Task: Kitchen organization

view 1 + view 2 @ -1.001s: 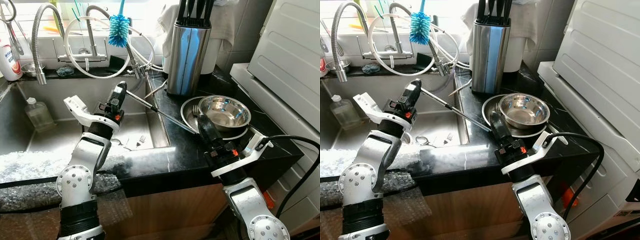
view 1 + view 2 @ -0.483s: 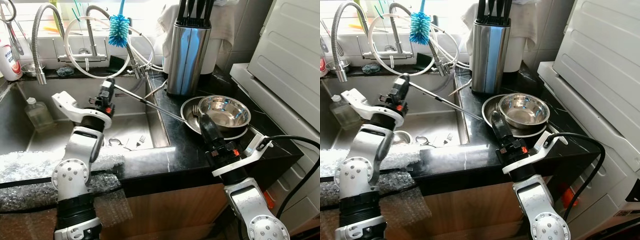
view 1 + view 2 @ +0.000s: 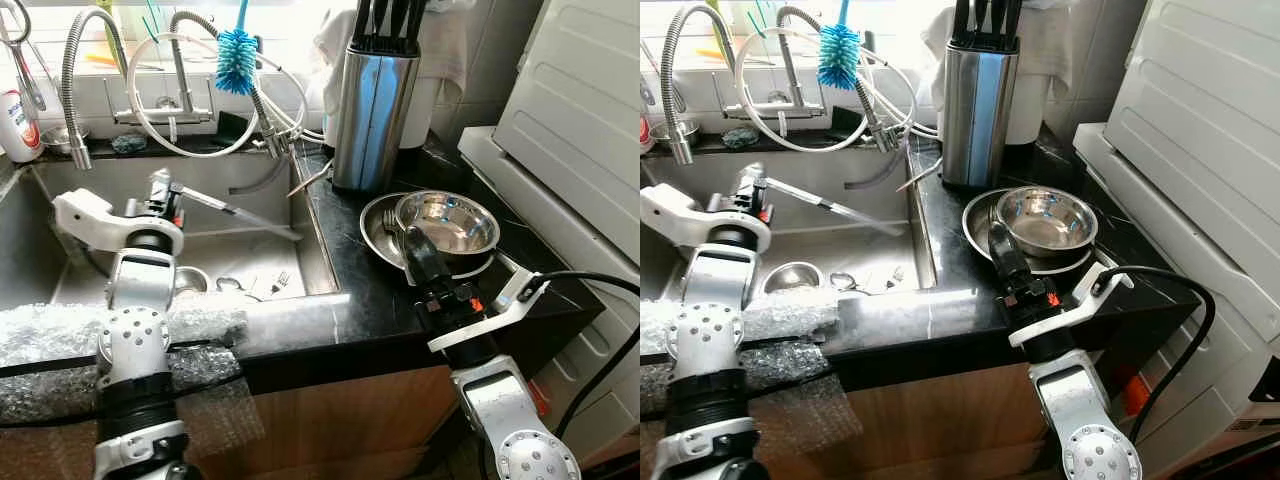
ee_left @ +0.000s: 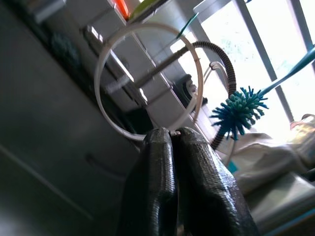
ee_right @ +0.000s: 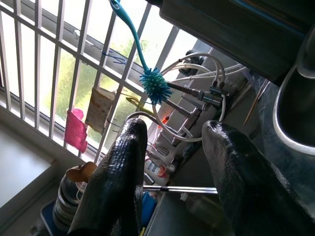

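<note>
Tool status first: the left tool [image 3: 160, 187] is clamped on one end of a long thin metal rod [image 3: 240, 213], its two black fingers [image 4: 170, 182] pressed flat together in the left wrist view. The rod slants out from that grip over the stainless steel sink basin [image 3: 255, 250], its far end hanging free, which suggests it is being carried off the table toward the basin rather than rested anywhere.

The right tool [image 3: 412, 243] stands with fingers spread and empty above the black stone table [image 3: 370, 295], just beside the nested dishes, apparently waiting.

Largest fixtures:
- The white appliance [image 3: 580, 110] occupies the right side, well apart from both tools.
- The tall steel knife block [image 3: 372, 100] stands upright at the back of the table, keeping blades clear of the work area.
- The shiny steel bowl [image 3: 448, 222] sits inside a shallow steel plate [image 3: 378, 225]; stacking saves table room.

Smaller items: a blue bristle brush [image 3: 238, 45] hangs by the coiled spring faucet [image 3: 85, 60], presumably to drip dry. A fork [image 3: 281, 282] lies on the basin floor near a small round steel cup [image 3: 190, 280].
</note>
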